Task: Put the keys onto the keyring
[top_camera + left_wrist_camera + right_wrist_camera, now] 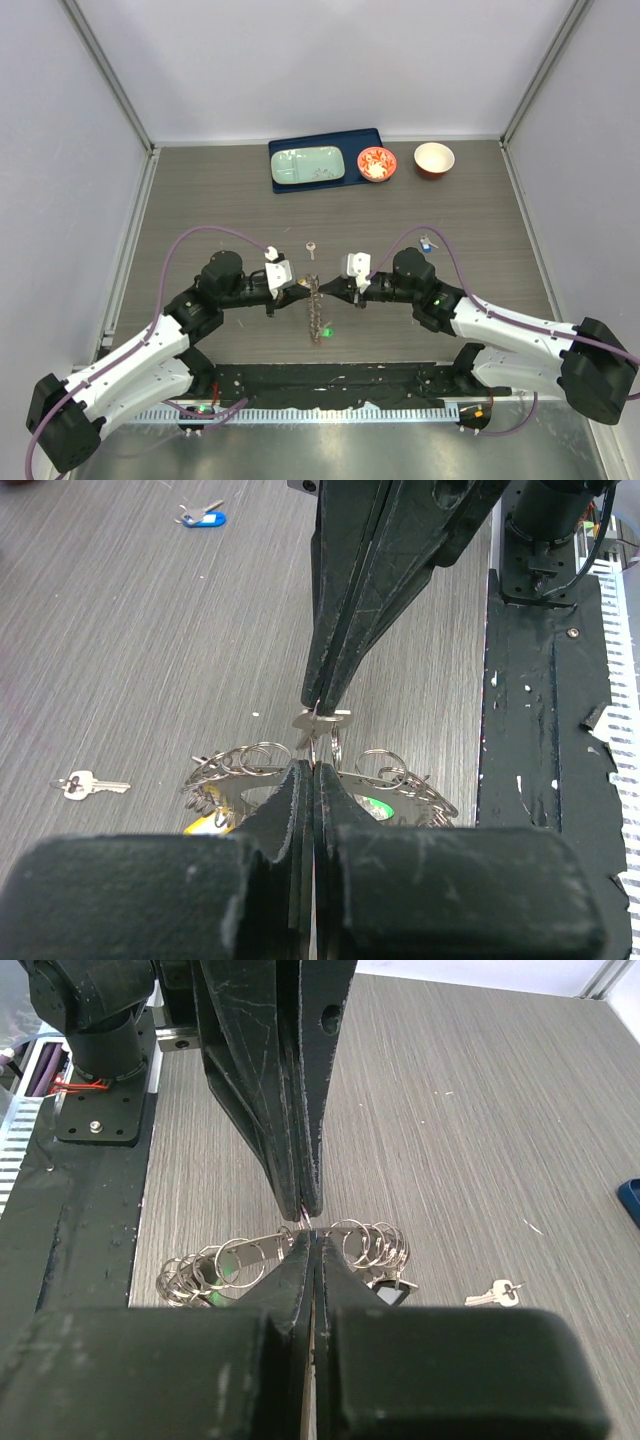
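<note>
Steadiness matters: left gripper (pixel 305 772) clamps the large jagged dark-grey metal keyring (pixel 316 310), midway along the near edge of the bench (pixel 200 200); right gripper (pixel 313 1238) pinches 1 small silver key (pixel 322 718). Ease the key's hole slowly onto a split loop (pixel 352 1242).

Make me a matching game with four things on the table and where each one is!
Things:
1. keyring
2. silver key
3. blue key
4. green plate

Places:
A. on the dark blue tray
B. between the left gripper and right gripper
C. beside the right arm
D. alone on the table, just past the grippers

Pairs: 1-B, 2-D, 3-C, 4-A
</note>
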Robot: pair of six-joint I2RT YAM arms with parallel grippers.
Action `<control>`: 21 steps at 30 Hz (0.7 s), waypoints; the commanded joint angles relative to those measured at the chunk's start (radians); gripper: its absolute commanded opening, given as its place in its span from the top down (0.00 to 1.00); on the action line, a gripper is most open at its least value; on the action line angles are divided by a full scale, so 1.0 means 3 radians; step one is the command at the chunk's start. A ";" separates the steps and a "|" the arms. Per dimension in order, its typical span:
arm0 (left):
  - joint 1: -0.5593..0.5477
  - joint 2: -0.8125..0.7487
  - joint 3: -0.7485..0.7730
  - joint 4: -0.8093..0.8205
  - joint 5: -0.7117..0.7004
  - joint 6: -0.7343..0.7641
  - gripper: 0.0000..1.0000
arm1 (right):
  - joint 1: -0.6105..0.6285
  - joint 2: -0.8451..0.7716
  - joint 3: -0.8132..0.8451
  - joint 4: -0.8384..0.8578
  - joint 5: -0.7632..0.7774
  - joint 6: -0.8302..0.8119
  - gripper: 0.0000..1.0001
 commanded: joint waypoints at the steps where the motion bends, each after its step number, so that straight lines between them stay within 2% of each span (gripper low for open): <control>1: -0.0007 -0.0021 0.0110 0.0264 0.0075 0.0030 1.00 | 0.0019 0.0015 0.0050 0.0068 -0.0092 -0.0051 0.99; 21: -0.0007 -0.0026 0.0090 0.0315 0.0142 -0.0032 1.00 | 0.0014 0.0036 0.0040 0.0073 -0.0061 -0.0066 0.99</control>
